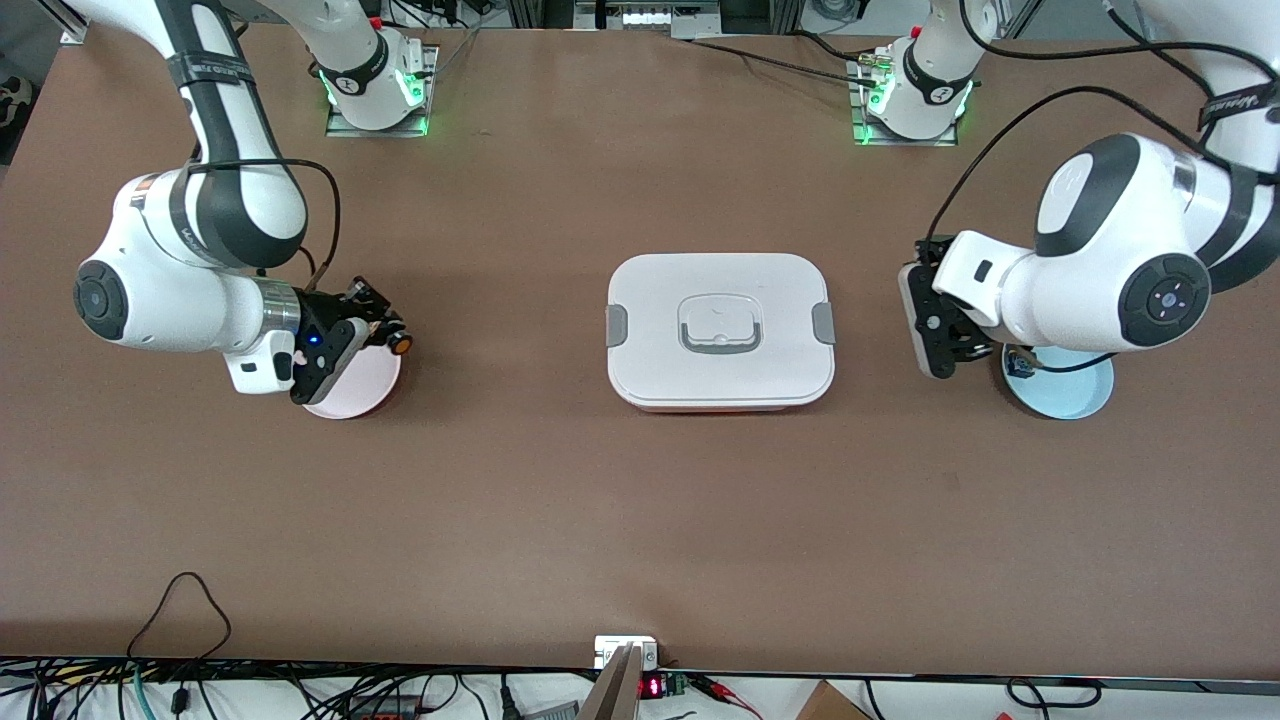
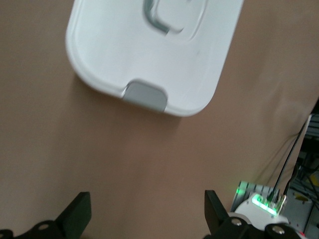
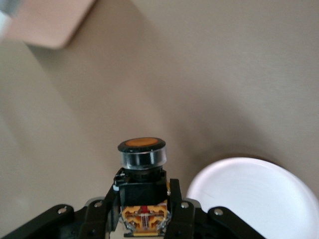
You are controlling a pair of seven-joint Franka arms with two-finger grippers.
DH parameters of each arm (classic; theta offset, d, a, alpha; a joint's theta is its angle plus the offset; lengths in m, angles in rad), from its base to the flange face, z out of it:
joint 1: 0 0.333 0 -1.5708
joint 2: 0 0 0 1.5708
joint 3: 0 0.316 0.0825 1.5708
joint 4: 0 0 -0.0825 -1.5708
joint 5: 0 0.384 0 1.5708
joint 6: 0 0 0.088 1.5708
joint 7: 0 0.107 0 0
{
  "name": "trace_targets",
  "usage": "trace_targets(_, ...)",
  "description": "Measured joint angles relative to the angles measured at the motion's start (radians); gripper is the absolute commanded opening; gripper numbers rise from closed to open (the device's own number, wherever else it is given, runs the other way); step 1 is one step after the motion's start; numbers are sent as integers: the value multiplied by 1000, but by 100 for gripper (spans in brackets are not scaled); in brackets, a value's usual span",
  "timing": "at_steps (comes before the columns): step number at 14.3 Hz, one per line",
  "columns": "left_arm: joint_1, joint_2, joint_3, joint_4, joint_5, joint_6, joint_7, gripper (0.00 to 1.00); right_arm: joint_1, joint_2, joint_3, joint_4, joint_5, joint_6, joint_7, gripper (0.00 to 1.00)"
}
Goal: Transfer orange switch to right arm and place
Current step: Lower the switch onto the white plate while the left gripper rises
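My right gripper (image 1: 385, 330) is shut on the orange switch (image 1: 399, 343) and holds it in the air over the edge of a pink plate (image 1: 350, 392). In the right wrist view the switch (image 3: 142, 172) sits between the fingers, its orange cap pointing away from the wrist, with the plate (image 3: 254, 196) beside it. My left gripper (image 1: 945, 330) is open and empty, over the table beside a light blue plate (image 1: 1070, 390). In the left wrist view its fingertips (image 2: 79, 211) stand wide apart with bare table between them.
A white lunchbox (image 1: 719, 330) with grey clips and a grey handle stands at the table's middle, between the two plates; it also shows in the left wrist view (image 2: 154, 50). A small blue-green switch (image 1: 1020, 362) lies on the light blue plate.
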Motion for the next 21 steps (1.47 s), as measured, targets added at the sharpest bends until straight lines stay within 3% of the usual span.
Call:
trace_targets(5,-98,-11,-5,138,220,-162,-268,100,0,0,0,-8,-207,42,-128,0)
trace_targets(8,-187,-14,-6,179,273,-254,-487,100,0,2,-1,-38,-290,100,-197,0)
trace_targets(11,-202,-16,17,243,282,-286,-584,100,-3,7,-20,-103,-315,211,-284,0)
trace_targets(14,-197,-36,106,276,278,-268,-681,100,-5,11,-38,-187,-316,336,-349,0)
trace_targets(17,-201,-120,182,193,229,-128,-876,100,-6,12,-44,-270,-316,463,-405,0)
trace_targets(21,-230,-327,390,-86,37,139,-933,100,-6,12,-44,-333,-318,540,-447,0)
